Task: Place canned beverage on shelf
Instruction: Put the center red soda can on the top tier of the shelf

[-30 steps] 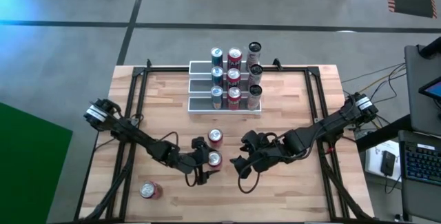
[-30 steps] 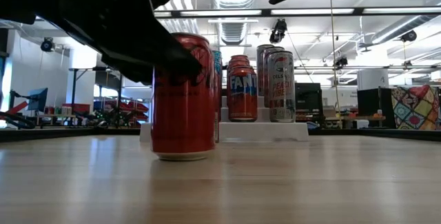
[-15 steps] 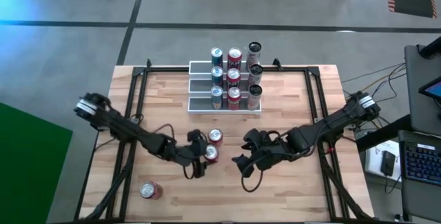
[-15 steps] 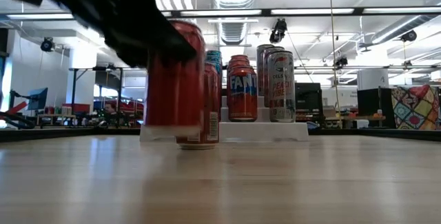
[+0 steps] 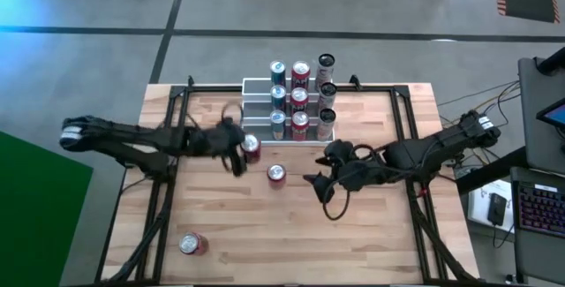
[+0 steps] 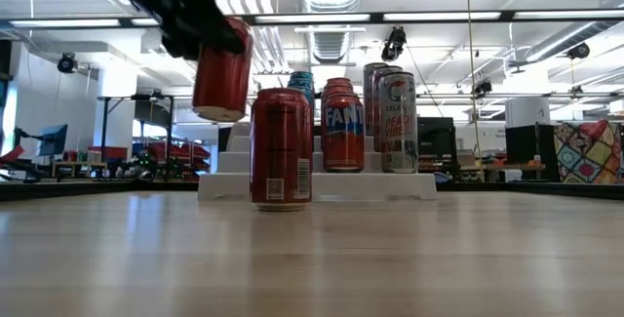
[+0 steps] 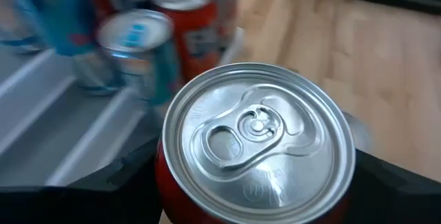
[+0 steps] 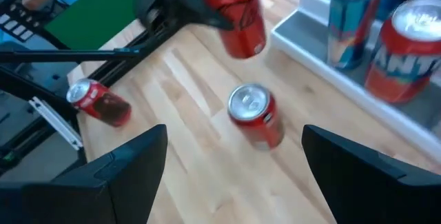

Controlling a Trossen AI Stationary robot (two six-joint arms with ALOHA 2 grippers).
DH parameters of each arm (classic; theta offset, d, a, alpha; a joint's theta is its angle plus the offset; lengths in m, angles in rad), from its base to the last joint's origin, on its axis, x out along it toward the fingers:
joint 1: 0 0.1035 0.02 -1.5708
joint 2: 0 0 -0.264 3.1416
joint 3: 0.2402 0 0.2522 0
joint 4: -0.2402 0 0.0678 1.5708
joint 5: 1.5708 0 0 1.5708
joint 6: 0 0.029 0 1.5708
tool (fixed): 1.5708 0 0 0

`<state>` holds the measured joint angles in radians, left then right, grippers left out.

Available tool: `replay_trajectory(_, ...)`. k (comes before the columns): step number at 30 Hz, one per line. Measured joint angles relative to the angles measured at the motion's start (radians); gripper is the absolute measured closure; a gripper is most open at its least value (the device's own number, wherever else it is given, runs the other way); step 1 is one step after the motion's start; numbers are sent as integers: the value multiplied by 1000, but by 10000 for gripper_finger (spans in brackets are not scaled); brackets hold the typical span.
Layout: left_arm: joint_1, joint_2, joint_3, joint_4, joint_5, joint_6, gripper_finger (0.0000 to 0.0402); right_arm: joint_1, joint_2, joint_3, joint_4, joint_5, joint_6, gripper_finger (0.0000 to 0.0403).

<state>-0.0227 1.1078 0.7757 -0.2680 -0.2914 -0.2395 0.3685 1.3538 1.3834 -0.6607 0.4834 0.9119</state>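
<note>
My left gripper [image 5: 244, 150] is shut on a red can [image 5: 252, 148], held in the air just left of the shelf's lowest step. The shelf [image 5: 254, 101] is a white three-step rack at the far middle of the table, with several cans standing on its treads. A second red can [image 5: 277, 174] stands upright on the table in front of it. A third red can [image 5: 191, 244] stands upright near the front left. My right gripper [image 5: 321, 186] hovers open and empty to the right of the standing can. My left gripper pinches the red can's side wall just below the top rim [image 7: 162, 177], one finger [image 7: 117, 186] on each side. The fingers come from the table's left, slanting down. The can [image 6: 222, 78] hangs clear of the table, top up and slightly tilted.
Black frame rails [image 5: 175, 137] run along the table's left and right sides. The shelf's left column of treads [image 7: 41, 114] is bare beside the blue cans [image 7: 134, 52]. Bare wood lies across the table's near half.
My left gripper has lifted the red can clear of the table from beside the standing can. It has carried the can up and toward the far edge and left, up to the shelf's front left. My right gripper has risen a little and drawn toward the far edge.
</note>
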Motion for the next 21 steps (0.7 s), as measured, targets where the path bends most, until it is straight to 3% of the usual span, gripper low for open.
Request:
replay_trajectory(10, 418, 1, 41, 14, 235, 174, 107, -64, -79, 0, -160, -12, -44, 78)
replay_trajectory(16, 544, 113, 115, 32, 297, 276, 107, -145, -126, -2, -196, -16, -96, 78)
replay_trajectory(21, 626, 215, 191, 31, 348, 313, 107, -225, -150, -3, -203, -86, -176, 78)
